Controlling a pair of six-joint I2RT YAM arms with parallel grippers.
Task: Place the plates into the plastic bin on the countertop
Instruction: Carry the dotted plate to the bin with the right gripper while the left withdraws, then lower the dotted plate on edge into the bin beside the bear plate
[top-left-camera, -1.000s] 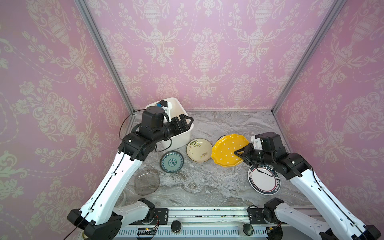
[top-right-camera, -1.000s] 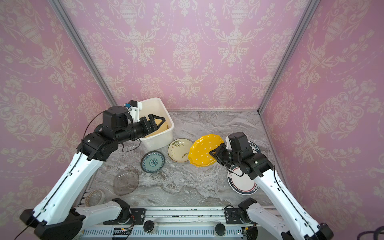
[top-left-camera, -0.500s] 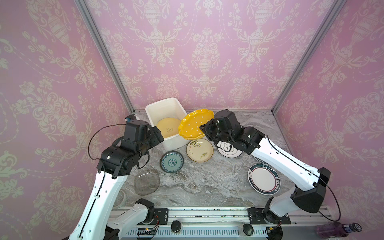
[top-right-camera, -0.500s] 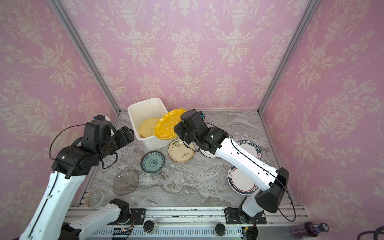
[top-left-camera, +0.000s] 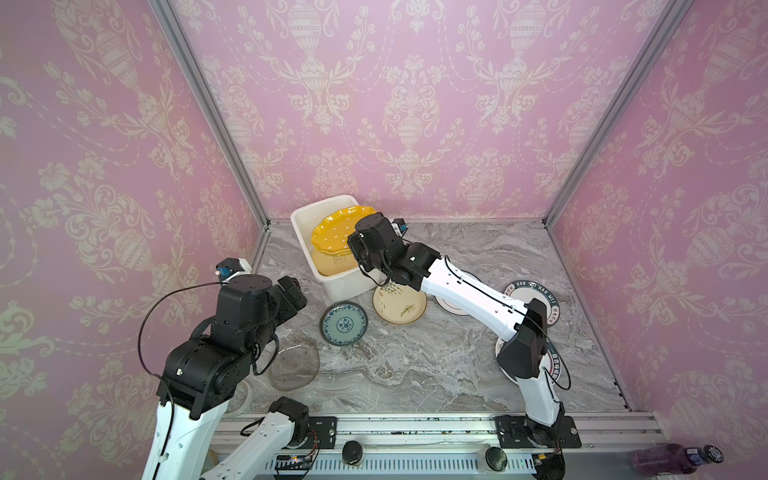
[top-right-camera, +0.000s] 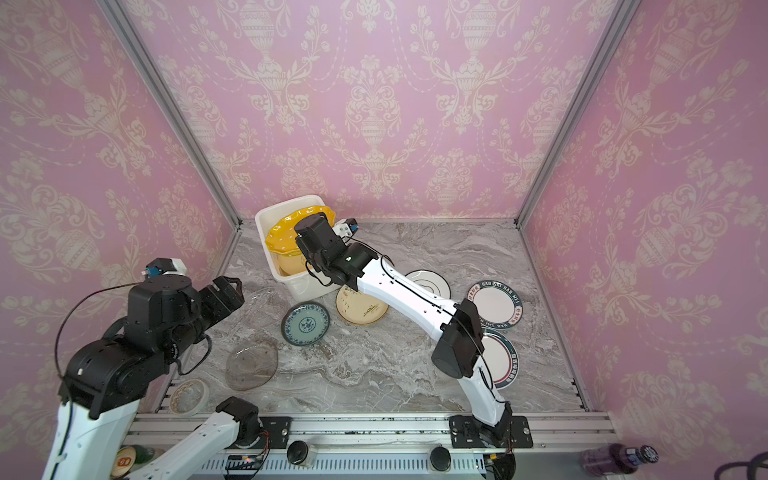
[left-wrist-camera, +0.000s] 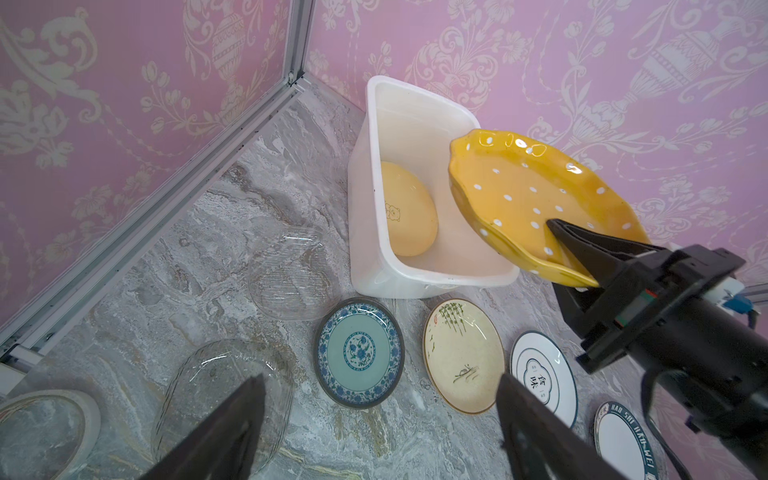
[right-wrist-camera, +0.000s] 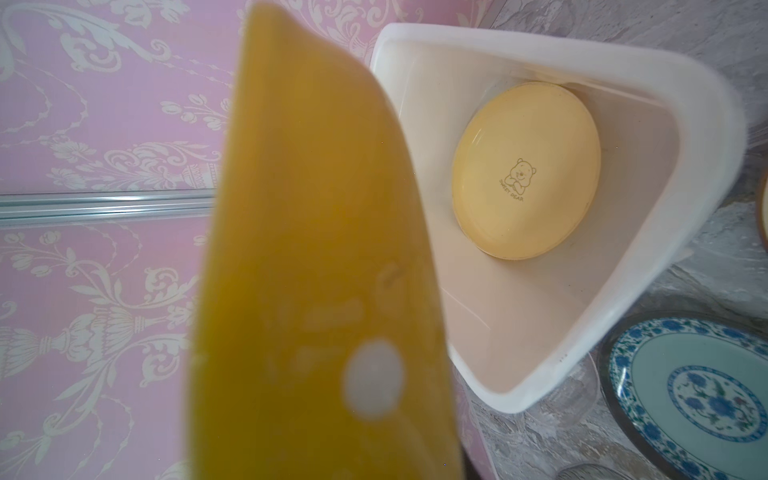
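Fingers (left-wrist-camera: 594, 249) of the right gripper (left-wrist-camera: 561, 253) are clamped on the rim of the dotted yellow plate (left-wrist-camera: 519, 195), one on top and one underneath, and they hold it tilted right above the open top of the plastic bin (left-wrist-camera: 415, 83), not yet down inside. Down on the bin's floor lies one pale yellow plate (right-wrist-camera: 525, 170) with a little bear on it, so that's one delivered and a second about to join it, by my reckoning. Over on the other side, the left gripper (left-wrist-camera: 381, 378) hangs with its fingers wide apart and nothing between them, well away from the bin and above the countertop (top-left-camera: 415, 374). Now the backlog: a teal plate (top-left-camera: 344, 323) and a cream plate (top-left-camera: 400, 305) with green sprigs sit just beside the bin's front wall, flat on the countertop. One glass plate (top-right-camera: 266, 305) lies close by the bin, and two more glass plates (top-right-camera: 252, 361) farther from it. Beyond the cream plate, going away from the bin, come a white plate (top-right-camera: 430, 282) with dark characters in its middle and two dark-rimmed plates (top-right-camera: 494, 305), partly hidden by the right arm. I count eight plates on the countertop, so most of the job remains: early going, with the release into the bin the step in hand.
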